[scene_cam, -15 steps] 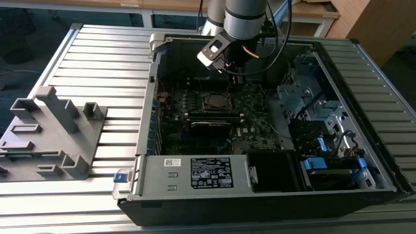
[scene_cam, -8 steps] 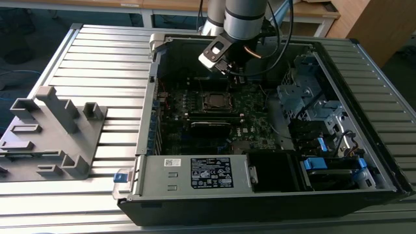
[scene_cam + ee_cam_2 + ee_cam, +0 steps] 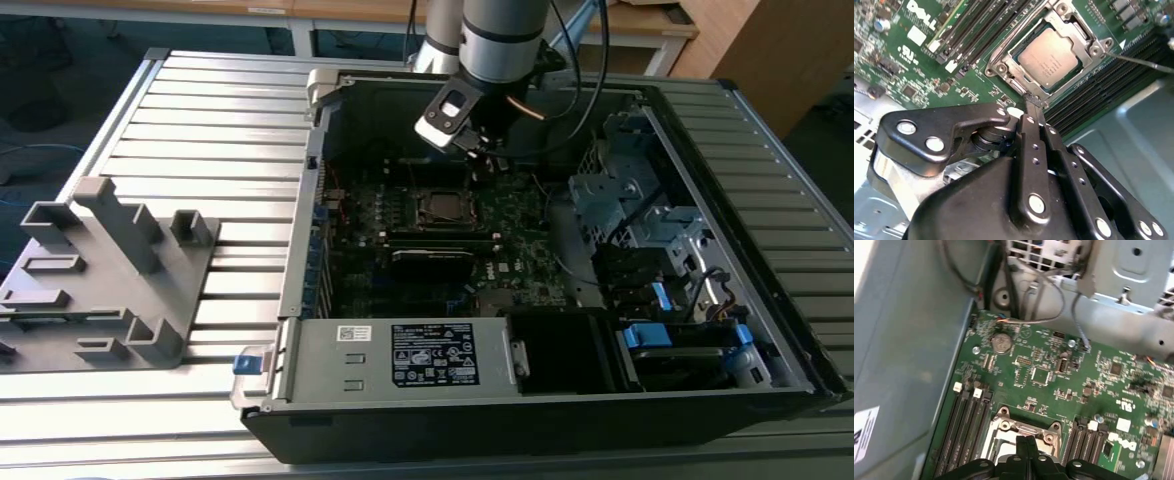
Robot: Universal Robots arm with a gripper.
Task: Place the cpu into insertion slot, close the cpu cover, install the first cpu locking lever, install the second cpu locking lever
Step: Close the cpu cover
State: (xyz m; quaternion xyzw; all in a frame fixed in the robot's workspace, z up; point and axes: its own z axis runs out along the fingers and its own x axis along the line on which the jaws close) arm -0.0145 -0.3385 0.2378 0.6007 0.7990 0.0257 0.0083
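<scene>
The cpu [image 3: 1048, 56], a silver-grey square chip, lies in the insertion slot [image 3: 445, 207] on the green board inside the open computer case. The cpu cover [image 3: 1072, 31], a silver metal frame, lies flat around the chip. A thin metal lever rod [image 3: 1141, 63] sticks out from one socket corner over the black card slots. My gripper [image 3: 1033, 101] hovers just beside the socket's edge, shut, with nothing between its black fingers. It also shows in the first wrist view [image 3: 1027, 442] and hangs above the board in the exterior view [image 3: 483, 152].
Long black memory slots [image 3: 979, 30] flank the socket on both sides. A metal drive cage [image 3: 627, 200] with cables fills the case on the exterior view's right, and a labelled power supply [image 3: 400, 355] sits at the front. A grey plastic fixture [image 3: 107, 270] stands on the slatted table.
</scene>
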